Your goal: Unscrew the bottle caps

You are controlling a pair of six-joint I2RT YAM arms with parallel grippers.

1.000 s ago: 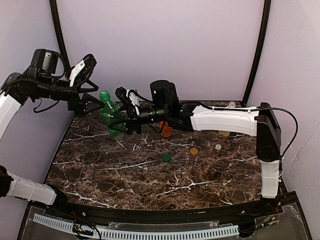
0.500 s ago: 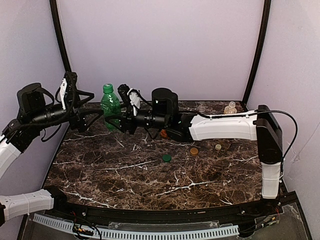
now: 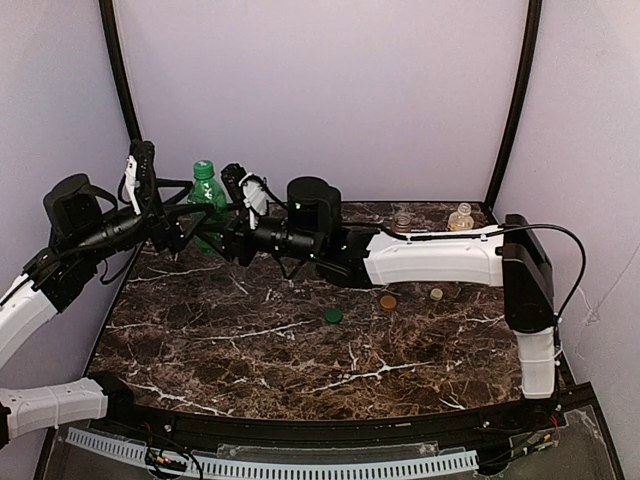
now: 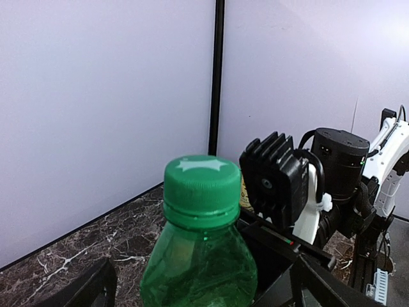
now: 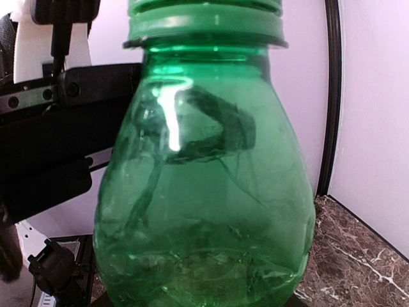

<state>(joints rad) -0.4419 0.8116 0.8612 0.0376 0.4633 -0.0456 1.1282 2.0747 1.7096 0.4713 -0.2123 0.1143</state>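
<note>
The slim green bottle (image 3: 206, 197) stands upright at the back left with its green cap (image 3: 204, 168) screwed on. My right gripper (image 3: 224, 234) is shut on the bottle's body, which fills the right wrist view (image 5: 204, 192). My left gripper (image 3: 188, 224) is open, with its fingers (image 4: 89, 291) wide on either side of the bottle below the cap (image 4: 202, 182), not touching it. Loose on the table lie a green cap (image 3: 333, 316), a golden-brown cap (image 3: 387, 301) and a cream-white cap (image 3: 436, 294).
Two small uncapped bottles (image 3: 461, 215) (image 3: 402, 217) stand at the back right by the wall. The right arm (image 3: 430, 255) stretches across the back of the marble table (image 3: 260, 350). A black frame post (image 3: 120, 70) stands behind the left arm.
The green bottle went from tilted to upright and moved left and back with the right gripper. The left arm swung down, and its open fingers now flank the bottle.
</note>
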